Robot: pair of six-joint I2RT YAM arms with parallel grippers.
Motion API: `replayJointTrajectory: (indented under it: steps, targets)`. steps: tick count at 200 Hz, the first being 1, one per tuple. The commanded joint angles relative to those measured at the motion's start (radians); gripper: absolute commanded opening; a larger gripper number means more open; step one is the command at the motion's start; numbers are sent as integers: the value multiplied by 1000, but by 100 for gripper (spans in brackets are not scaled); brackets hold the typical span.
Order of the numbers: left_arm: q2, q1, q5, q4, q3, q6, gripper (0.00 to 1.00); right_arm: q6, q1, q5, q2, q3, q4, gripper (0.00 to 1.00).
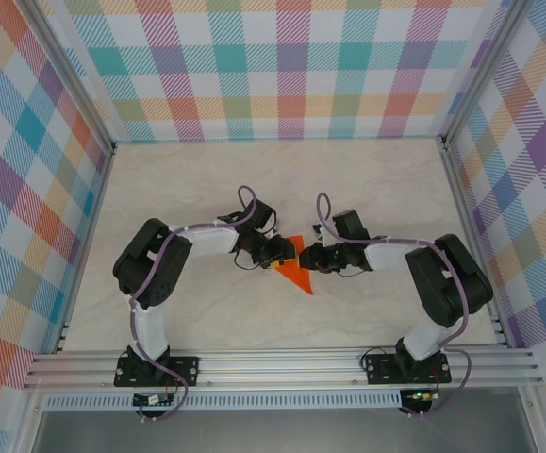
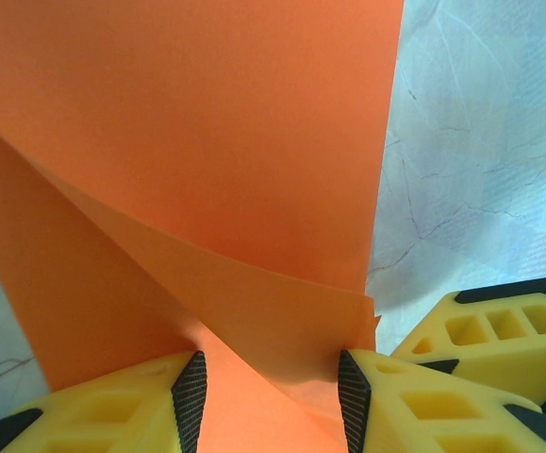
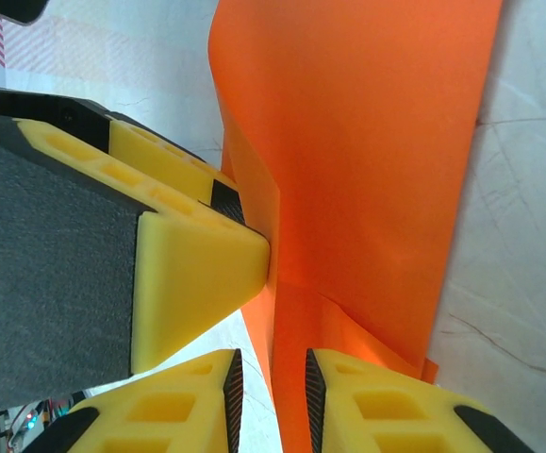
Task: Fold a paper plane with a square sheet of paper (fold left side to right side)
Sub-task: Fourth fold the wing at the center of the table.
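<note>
So the orange paper (image 1: 298,272) sat around the middle of the pale marble-look worktop (image 1: 254,179), right where the two arms met. From above it looked like a small pointed wedge, tip aimed toward the near edge. The left hand (image 1: 277,252) was on its left side and the right hand (image 1: 313,259) on its right, both pretty much on top of it.

In the left wrist view the paper (image 2: 206,142) wasn't flat at all. One big panel stood up in front of the camera and a creased flap ran diagonally across below it. The left hand (image 2: 271,401) had its fingers clearly apart, with the paper running down between the black pads. The right hand's yellow fingers (image 2: 499,330) sat just beside it, at the lower right.

In the right wrist view the paper (image 3: 367,142) rose up past the camera, and a left fingertip (image 3: 206,274) touched its edge. The right hand (image 3: 273,396) had its fingers close together with the folded edge between them. Honestly couldn't tell if it was actually pinching it or not.
</note>
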Motion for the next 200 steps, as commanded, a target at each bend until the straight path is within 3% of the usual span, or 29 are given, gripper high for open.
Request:
replayJointTrajectory:
  steps: [1,77,200]
  targets:
    - [18,-10,-33,-38,7,21,44,13,-2,-52,26,27,42,25]
    - [15,-10,-33,-40,6,24,44,-6,-2,8,24,34,-17,2]
    - [12,-11,-34,-43,5,24,44,1,-22,117,-20,0,-59,0]
